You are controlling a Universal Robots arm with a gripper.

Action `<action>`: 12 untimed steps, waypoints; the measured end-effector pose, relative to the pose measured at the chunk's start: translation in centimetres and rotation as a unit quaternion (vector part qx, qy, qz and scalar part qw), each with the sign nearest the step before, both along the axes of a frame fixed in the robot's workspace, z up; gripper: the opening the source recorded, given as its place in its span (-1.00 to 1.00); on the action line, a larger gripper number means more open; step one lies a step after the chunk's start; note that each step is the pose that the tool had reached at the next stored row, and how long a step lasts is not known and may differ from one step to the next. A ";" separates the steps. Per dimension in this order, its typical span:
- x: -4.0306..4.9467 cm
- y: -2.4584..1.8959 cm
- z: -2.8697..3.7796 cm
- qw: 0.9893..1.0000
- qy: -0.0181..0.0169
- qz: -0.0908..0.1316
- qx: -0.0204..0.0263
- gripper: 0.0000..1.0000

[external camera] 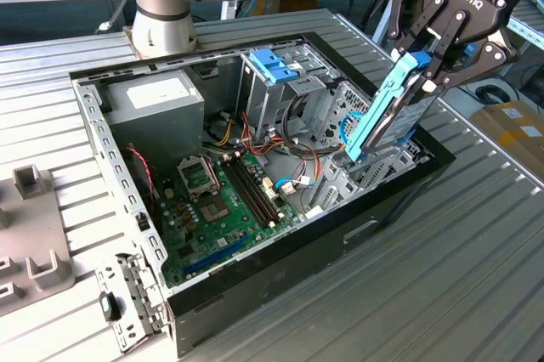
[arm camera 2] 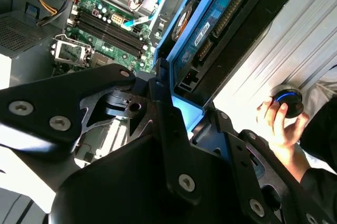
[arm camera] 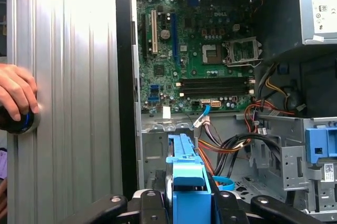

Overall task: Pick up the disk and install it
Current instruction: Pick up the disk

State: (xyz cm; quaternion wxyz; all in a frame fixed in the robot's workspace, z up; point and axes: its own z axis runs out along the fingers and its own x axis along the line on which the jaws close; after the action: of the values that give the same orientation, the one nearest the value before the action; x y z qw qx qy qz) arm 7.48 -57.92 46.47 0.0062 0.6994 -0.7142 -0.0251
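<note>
Ribbed metal surface (external camera: 442,277) in the lower right of the exterior view, open computer case (external camera: 357,230) on it with green motherboard (external camera: 225,209) exposed. Disk (external camera: 387,115) at right centre, blue-framed, tilted on edge over the case's drive bay, clamped at its upper end between the jaws of the gripper (external camera: 433,60) in the upper right. Far side: grey power-supply box (external camera: 153,111), blue handle (external camera: 274,65) on metal cage, arm base (external camera: 166,5) at top left; hand (arm camera 2: 279,124) on a round controller (arm camera 2: 287,100) in second wrist view.
</note>
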 end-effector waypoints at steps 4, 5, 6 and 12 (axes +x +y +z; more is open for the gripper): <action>0.04 0.05 -0.19 1.000 0.000 0.007 0.000 -0.26; 0.04 0.08 -0.22 1.000 0.000 0.007 0.000 -0.26; 0.05 0.13 -0.28 1.000 0.000 0.008 0.000 -0.26; 0.05 0.34 -0.46 1.000 0.000 0.008 0.001 -0.26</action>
State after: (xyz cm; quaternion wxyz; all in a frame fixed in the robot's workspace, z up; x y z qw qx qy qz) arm 7.52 -57.58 46.00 0.0061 0.7053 -0.7085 -0.0254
